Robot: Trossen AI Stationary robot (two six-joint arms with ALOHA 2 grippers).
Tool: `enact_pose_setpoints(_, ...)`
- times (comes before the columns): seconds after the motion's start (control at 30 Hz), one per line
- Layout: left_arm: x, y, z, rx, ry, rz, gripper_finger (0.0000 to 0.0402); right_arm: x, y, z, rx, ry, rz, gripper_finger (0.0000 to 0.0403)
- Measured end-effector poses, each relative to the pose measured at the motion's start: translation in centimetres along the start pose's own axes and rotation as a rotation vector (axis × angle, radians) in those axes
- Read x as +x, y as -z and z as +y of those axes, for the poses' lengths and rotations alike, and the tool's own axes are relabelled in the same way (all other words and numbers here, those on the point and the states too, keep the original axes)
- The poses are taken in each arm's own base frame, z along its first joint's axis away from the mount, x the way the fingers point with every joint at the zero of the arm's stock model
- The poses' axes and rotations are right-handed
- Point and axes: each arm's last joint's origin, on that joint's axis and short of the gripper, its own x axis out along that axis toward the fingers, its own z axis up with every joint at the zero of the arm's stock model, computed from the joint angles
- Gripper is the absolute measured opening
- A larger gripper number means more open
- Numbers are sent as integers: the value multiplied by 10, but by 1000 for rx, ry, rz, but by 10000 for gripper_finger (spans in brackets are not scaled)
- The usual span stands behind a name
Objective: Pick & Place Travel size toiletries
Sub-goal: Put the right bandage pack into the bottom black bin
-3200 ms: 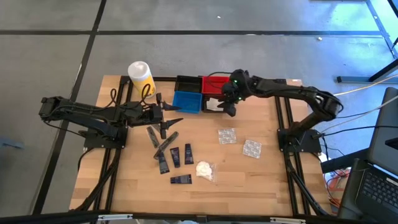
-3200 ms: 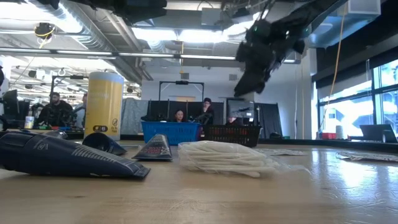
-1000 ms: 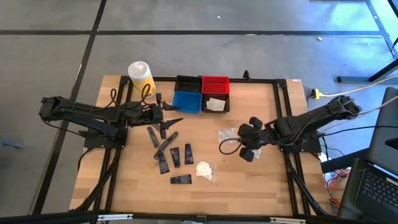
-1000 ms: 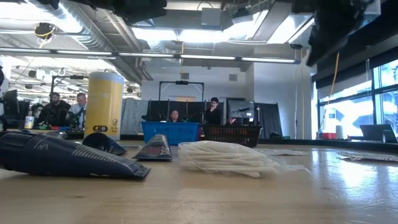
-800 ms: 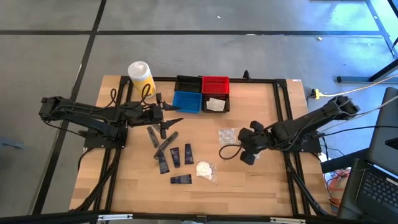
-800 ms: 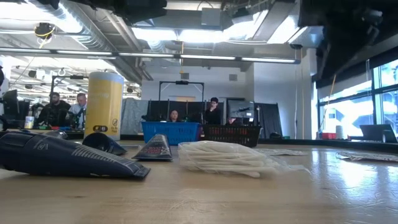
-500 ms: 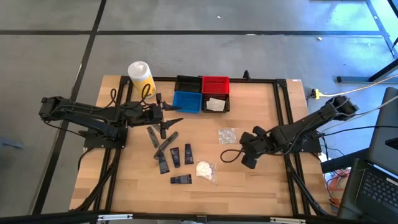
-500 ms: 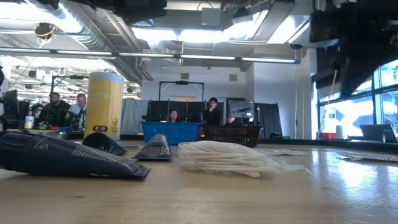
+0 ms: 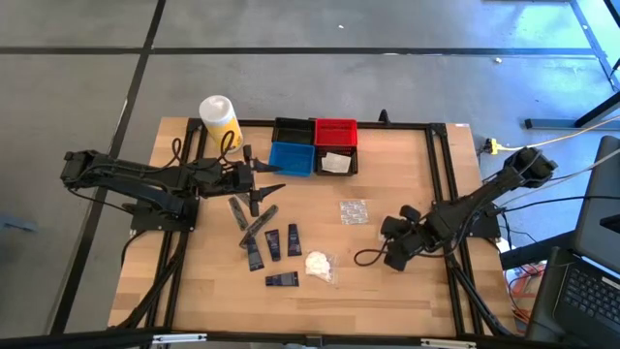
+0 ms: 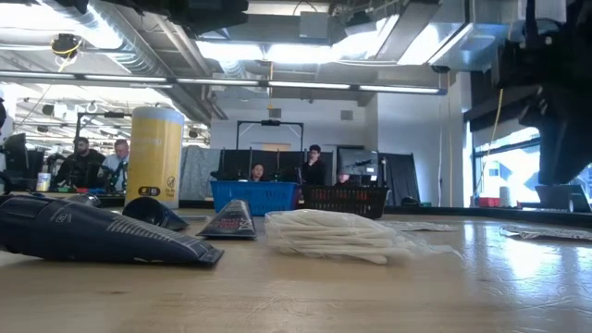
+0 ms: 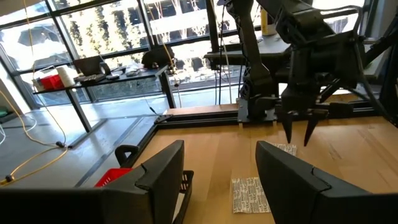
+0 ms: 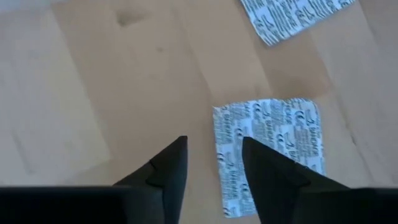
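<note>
Done: one clear packet (image 9: 335, 162) lies in the black bin (image 9: 335, 163) beside the red bin (image 9: 335, 132).
Left: dark tubes (image 9: 273, 244), a white wad (image 9: 318, 263) and two more packets on the table (image 9: 407, 296).
Right gripper (image 12: 212, 163): fingers spread, empty, poised just over a printed packet (image 12: 273, 143).
Left gripper (image 9: 262, 184): spread, empty, waiting by the blue bin (image 9: 292, 158).
Views: both wrist views show that packet; from above the arm hides it.

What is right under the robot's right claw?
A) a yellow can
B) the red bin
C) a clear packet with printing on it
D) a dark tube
C: in the right wrist view the open right gripper points down at a printed clear packet lying flat on the wooden table.
</note>
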Motion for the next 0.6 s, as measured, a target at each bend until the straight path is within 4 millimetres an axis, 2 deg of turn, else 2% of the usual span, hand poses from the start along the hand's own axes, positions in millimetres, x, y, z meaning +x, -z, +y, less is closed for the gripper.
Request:
enact_pose_setpoints(0.23, 0, 0, 0, 0, 0, 0, 196, 14, 6, -1, -43, 6, -5, 185)
enact_pose_setpoints(0.6, 0, 0, 0, 0, 0, 0, 196, 44, 10, 5, -132, 124, 41, 187)
